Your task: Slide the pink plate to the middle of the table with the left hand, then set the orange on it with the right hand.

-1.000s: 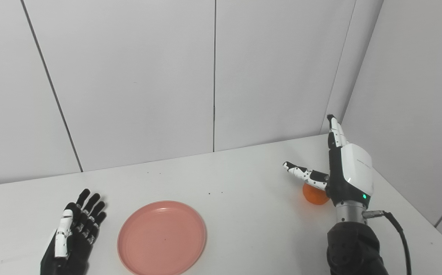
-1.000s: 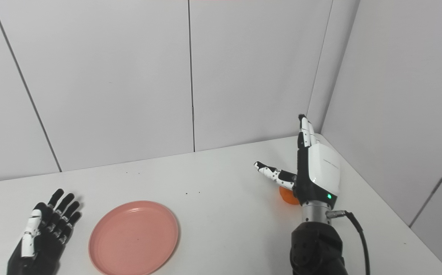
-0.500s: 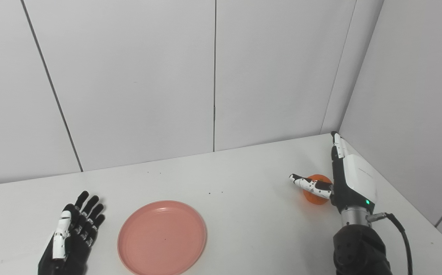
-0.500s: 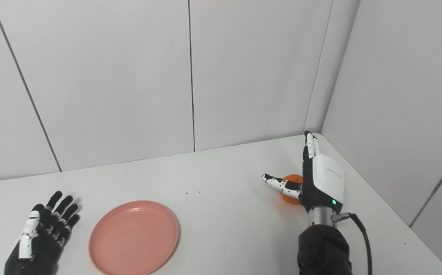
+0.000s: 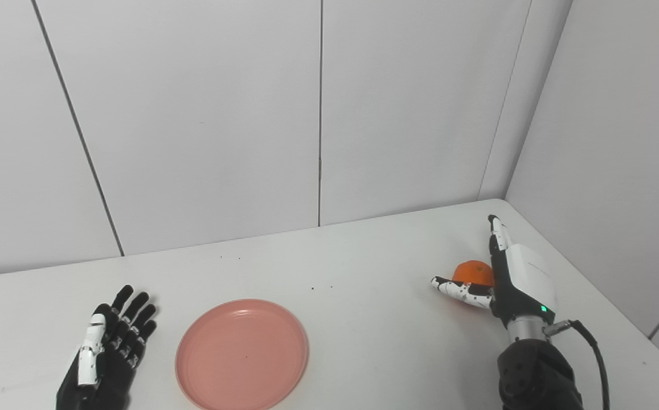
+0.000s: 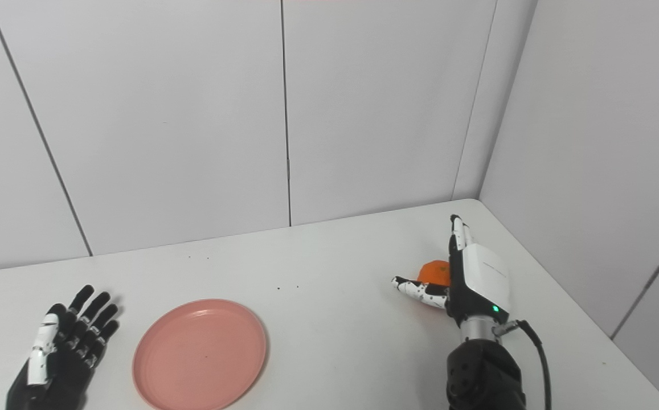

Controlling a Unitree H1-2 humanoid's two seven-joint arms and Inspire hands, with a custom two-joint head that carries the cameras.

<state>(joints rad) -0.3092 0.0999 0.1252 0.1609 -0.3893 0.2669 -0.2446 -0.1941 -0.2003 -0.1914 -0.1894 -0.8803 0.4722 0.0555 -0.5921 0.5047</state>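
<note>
Pink plate (image 5: 242,355): round, shallow, empty, lying flat near the table's (image 5: 363,273) front edge, left of centre. Orange (image 5: 473,272): small, round, resting on the table close to its right edge.

The pink plate (image 5: 241,354) lies on a white desk (image 5: 363,319) flecked with dark specks. The orange (image 5: 473,272) is bright orange. The left hand (image 5: 107,353) is black (one white strip); the right hand (image 5: 514,279) white-backed, with black-dotted fingers (image 5: 457,289).
</note>
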